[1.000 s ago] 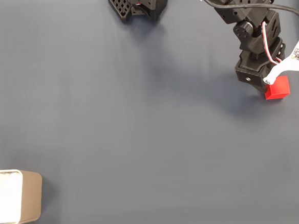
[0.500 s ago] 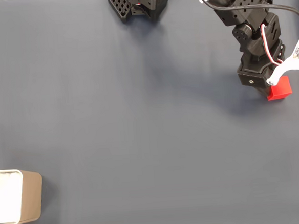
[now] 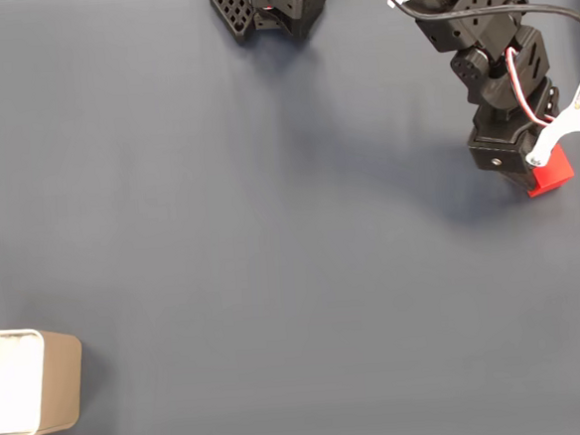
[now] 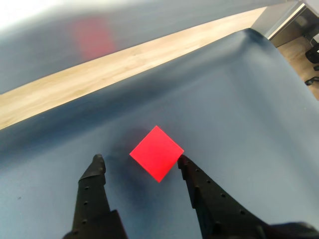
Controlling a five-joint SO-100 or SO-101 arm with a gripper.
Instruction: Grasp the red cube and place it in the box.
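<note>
Since a second ago the black arm and the small bright red matte cube (image 3: pixel 550 171) have shifted a little toward the right edge of the fixed view

From the wrist view the two-finger black gripper (image 4: pixel 139 160) stands apart, its fingertips flanking the cube (image 4: pixel 157 152): the right finger (image 4: pixel 185 163) touches or nearly touches one corner, the left finger stands clear, and the cube sits corner-on to the jaws on the dark blue mat (image 4: pixel 239 94), with pale wooden flooring beyond the mat's edge. From the fixed view the arm reaches down from the top edge, its wrist bent over the cube and covering the cube's upper left part, so the fingers cannot be made out there. That view also takes in the tan, rounded-corner box with a white lining (image 3: pixel 28 383) at the far lower left, well apart from the cube and cut off by the frame edge
</note>
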